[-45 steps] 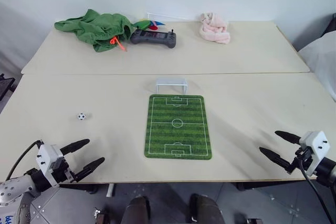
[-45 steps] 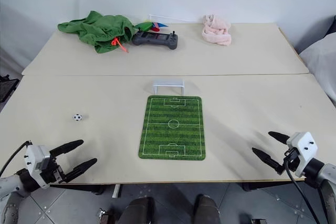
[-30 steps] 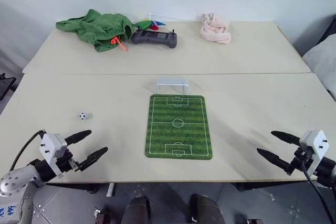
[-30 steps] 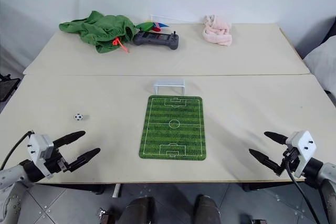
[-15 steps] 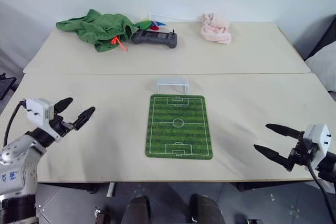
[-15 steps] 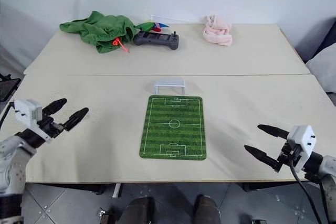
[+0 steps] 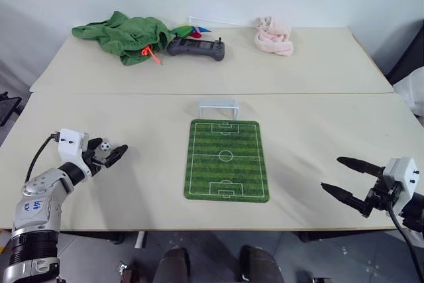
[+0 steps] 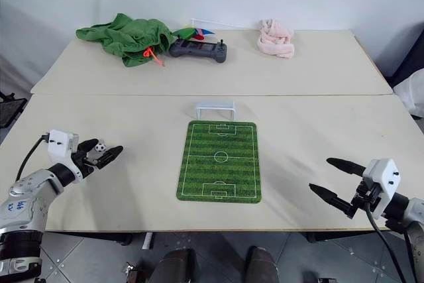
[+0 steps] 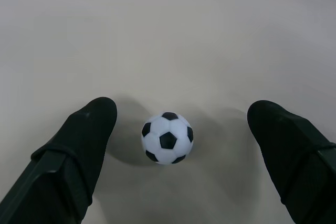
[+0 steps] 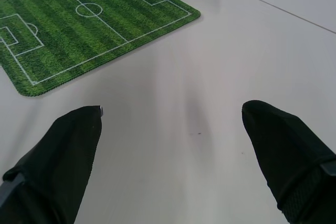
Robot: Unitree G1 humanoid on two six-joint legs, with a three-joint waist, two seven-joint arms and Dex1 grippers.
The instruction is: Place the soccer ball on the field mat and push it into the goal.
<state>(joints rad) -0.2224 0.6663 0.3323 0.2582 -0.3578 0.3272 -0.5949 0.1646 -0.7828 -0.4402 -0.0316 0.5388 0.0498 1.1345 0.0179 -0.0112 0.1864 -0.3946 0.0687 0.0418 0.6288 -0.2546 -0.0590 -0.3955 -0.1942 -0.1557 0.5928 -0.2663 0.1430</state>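
Quick count of what's out here: one soccer ball (image 7: 105, 144), one field mat (image 7: 226, 160), and one goal (image 7: 218, 107) sitting at the mat's far end. Two surfaces pushed together, the near one (image 7: 318, 130) and the far one (image 7: 318, 64). On the far one: one bunched green cloth (image 7: 122, 34), one dark controller (image 7: 195, 48), one pink cloth (image 7: 273, 36), one thin white rod frame (image 7: 202, 22). Two grippers, left (image 7: 108, 153) and right (image 7: 344, 176), two black fingers (image 9: 79, 150) each.

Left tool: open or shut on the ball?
Open. Left tool fingers stand apart either side of the ball, touching neither.
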